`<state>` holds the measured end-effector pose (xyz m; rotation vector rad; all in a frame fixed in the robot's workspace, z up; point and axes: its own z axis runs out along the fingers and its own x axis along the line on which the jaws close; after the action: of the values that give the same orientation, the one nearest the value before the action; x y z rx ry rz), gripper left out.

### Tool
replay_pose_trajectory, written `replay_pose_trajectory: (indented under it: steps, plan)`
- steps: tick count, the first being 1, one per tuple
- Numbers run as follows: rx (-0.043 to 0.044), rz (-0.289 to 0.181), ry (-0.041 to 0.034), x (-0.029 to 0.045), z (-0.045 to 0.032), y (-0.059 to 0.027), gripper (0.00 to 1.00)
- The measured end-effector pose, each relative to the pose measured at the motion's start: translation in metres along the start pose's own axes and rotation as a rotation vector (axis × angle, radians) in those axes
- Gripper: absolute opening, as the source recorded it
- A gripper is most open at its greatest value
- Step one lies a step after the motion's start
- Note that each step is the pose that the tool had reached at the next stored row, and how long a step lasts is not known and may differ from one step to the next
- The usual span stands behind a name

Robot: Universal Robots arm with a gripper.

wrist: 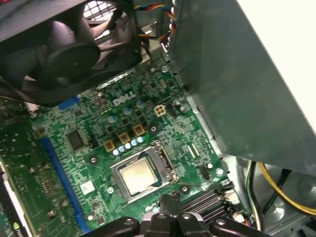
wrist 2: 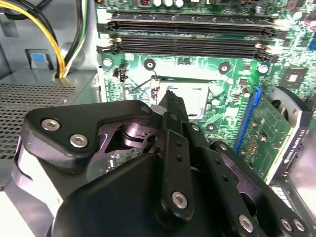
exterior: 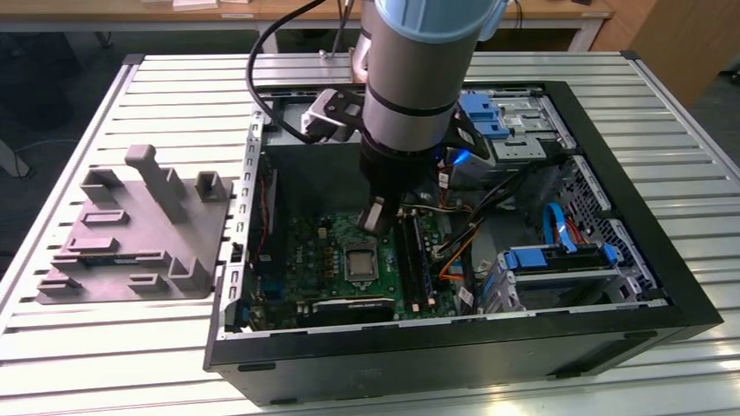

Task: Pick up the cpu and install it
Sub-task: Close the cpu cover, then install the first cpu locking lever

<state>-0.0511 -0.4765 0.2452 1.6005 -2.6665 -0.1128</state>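
The cpu [wrist: 136, 176], a small square chip with a pale silvery top, lies flat in the metal-framed socket [wrist: 167, 159] on the green motherboard [wrist: 98, 123]. In the second wrist view the cpu [wrist 2: 196, 95] shows just past the fingertips. In the exterior view the cpu [exterior: 360, 262] lies in the socket at the board's middle, inside the open computer case. My gripper [exterior: 376, 217] hangs a little above the board beside the socket. Seen in both wrist views, my gripper [wrist: 170, 199] [wrist 2: 172, 97] has its black fingers drawn together, with nothing between them.
A grey plastic fixture [exterior: 139, 234] with posts and slots sits on the slatted table on the exterior view's left. The black case wall [exterior: 463, 334] rings the board. Memory slots [wrist 2: 187, 39], a fan [wrist: 64, 44], yellow cables [wrist 2: 44, 29] and blue drive brackets [exterior: 555, 258] crowd around.
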Motion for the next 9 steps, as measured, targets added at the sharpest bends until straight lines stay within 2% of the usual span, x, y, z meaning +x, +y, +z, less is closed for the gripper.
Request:
replay_pose_trajectory:
  steps: [9]
  plan:
    - [0.0005, -0.002, 0.0011, 0.0015, 0.0002, 0.0006, 0.11]
